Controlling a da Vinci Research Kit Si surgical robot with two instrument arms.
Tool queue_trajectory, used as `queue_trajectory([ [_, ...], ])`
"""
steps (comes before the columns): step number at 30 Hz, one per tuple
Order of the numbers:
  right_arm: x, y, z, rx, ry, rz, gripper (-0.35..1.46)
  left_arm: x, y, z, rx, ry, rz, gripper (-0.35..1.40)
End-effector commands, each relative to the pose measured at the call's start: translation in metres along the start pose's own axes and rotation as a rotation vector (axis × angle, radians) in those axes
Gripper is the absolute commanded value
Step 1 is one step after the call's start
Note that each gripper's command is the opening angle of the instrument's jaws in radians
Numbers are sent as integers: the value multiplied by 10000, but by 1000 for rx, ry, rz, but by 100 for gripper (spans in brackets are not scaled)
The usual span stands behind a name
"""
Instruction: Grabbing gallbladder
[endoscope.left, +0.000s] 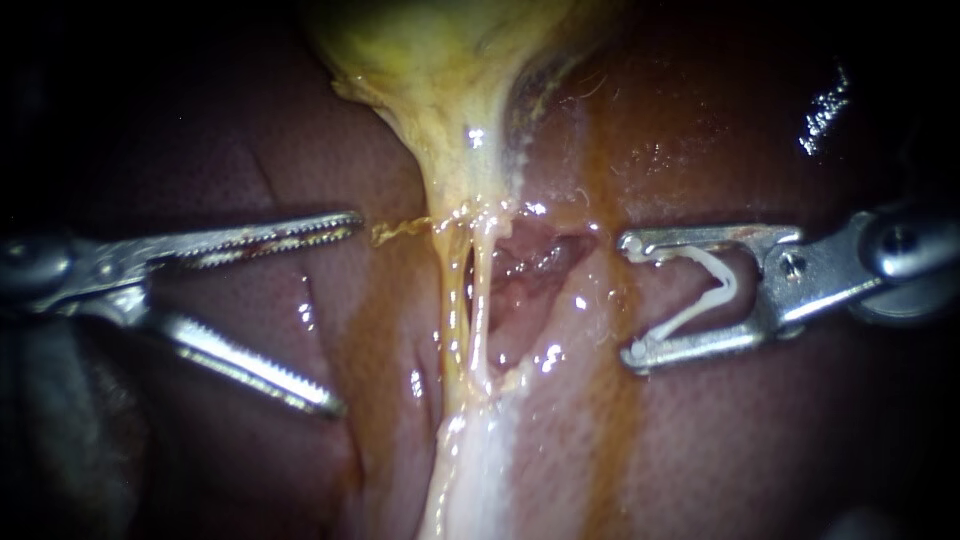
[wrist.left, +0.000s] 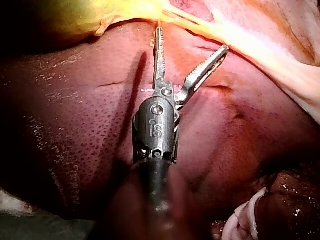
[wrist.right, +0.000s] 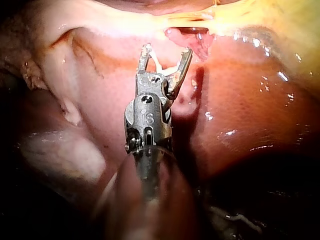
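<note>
The yellowish gallbladder (endoscope.left: 430, 60) hangs at the top centre and narrows into pale strands (endoscope.left: 478, 300) that run down the middle over the liver (endoscope.left: 720, 440). My left instrument (endoscope.left: 345, 313) comes in from the left with serrated jaws wide open on nothing, its upper tip just short of the strands. From the right, my right instrument (endoscope.left: 630, 299) carries a white clip (endoscope.left: 700, 290) between its spread jaws, a short way off the strands. In the left wrist view the left instrument (wrist.left: 192, 39) points at the gallbladder's edge (wrist.left: 100, 12). The right wrist view shows the right instrument (wrist.right: 167, 49) with the clip (wrist.right: 159, 64).
A raw pink opening (endoscope.left: 530, 260) in the tissue lies between the strands and my right instrument. Wet brownish liver surface surrounds both instruments. A thin yellow thread of tissue (endoscope.left: 400, 228) stretches from the strands toward my left upper jaw.
</note>
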Motion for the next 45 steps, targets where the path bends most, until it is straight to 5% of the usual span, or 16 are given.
queue_trajectory([
  [1,0,0,0,0,0,0,50,0,-2,1,0,0,0,94],
  [7,1,0,1,0,0,0,50,7,-18,10,0,-21,-6,98],
  [16,1,0,2,-1,0,0,50,20,-60,43,7,-110,-16,91],
  [21,1,0,2,-1,0,0,50,14,-74,53,7,-134,-13,88],
  [31,1,0,3,-1,0,0,50,6,-77,51,6,-211,0,71],
  [45,1,0,3,-1,0,0,50,22,-70,42,21,-216,-90,19],
])
